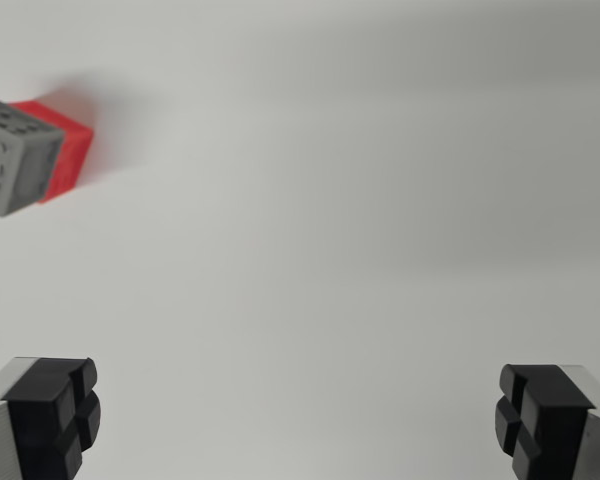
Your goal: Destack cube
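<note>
Jaws stand spread wide at the bottom of the wrist view, with nothing between them; our gripper (298, 420) holds nothing, and its black pads (52, 415) show at about seven and five o'clock. Between them we see only the bare white table (360, 230).

Outward from there, the stack sits far off toward ten o'clock, near the wrist view's left edge. A grey cube (15, 155) with a speckled top face rests on a red cube (68, 152), the red one showing past the grey one on its right side. The grey cube is cut off slightly by the frame edge, so we cannot tell how squarely it sits on the one below.

We judge the task hardly begun: the step in hand is to bring our jaws over the stack. To do that well, we should travel toward ten o'clock until the grey cube lies midway between the pads, then turn the wrist so the pads face two flat sides of it. We should descend only as far as the upper cube, so that closing pinches grey alone and the red cube is not dragged or tipped.
</note>
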Action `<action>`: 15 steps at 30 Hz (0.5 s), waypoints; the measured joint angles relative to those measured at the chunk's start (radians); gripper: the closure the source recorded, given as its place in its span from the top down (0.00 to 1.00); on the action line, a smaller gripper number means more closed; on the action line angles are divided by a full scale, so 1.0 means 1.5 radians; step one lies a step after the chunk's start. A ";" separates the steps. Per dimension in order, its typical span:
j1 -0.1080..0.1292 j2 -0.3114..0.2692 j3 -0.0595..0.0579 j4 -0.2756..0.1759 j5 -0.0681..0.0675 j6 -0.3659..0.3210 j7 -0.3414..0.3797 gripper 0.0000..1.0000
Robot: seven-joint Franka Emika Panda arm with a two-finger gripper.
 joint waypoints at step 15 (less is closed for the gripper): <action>0.034 0.024 0.007 -0.002 -0.001 0.029 0.089 1.00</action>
